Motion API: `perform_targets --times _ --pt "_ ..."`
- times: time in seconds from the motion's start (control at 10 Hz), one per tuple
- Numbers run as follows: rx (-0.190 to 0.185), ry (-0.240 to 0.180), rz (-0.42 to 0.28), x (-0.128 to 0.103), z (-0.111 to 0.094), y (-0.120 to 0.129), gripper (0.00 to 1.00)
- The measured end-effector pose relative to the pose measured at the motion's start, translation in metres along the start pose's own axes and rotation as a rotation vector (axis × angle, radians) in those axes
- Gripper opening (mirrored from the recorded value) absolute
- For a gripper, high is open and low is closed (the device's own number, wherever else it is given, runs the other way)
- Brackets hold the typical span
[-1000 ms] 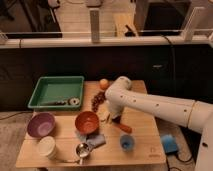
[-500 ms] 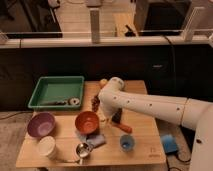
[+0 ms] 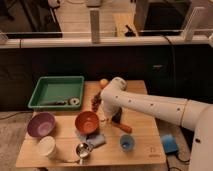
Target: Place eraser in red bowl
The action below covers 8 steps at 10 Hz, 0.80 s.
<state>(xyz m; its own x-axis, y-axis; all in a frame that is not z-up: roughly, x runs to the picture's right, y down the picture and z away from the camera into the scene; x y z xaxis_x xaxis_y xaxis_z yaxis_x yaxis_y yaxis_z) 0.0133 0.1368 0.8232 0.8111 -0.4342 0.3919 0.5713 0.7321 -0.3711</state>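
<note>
Hanging low over wooden table (image 3: 146,131), gripper (image 3: 117,119), open or closed impossible to tell. Just left of it: red bowl (image 3: 87,121), round, orange-red, darker inside, upright. Farther left: purple bowl (image 3: 41,124), green tray (image 3: 56,92). Nearer camera, slightly right: blue cup (image 3: 127,143).

Lab-like test bay: white railing (image 3: 100,42), wooden table (image 3: 146,134), pincer (image 3: 116,117) over it.

Pincer (image 3: 113,118) just beside the red bowl (image 3: 87,122), mostly hidden under the white arm (image 3: 150,105), itself cut off rightward.
</note>
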Motion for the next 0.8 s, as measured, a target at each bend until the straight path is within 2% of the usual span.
perform_targets --times 0.2,0.3,0.5,0.8 --pt "0.001 -0.003 0.001 0.014 -0.002 0.001 0.77" --pt "0.004 -0.004 -0.007 0.013 -0.002 0.004 0.80" --pt "0.006 -0.001 -0.027 0.012 -0.002 0.009 0.80" --pt "0.025 0.008 -0.093 0.013 -0.001 0.015 0.80"
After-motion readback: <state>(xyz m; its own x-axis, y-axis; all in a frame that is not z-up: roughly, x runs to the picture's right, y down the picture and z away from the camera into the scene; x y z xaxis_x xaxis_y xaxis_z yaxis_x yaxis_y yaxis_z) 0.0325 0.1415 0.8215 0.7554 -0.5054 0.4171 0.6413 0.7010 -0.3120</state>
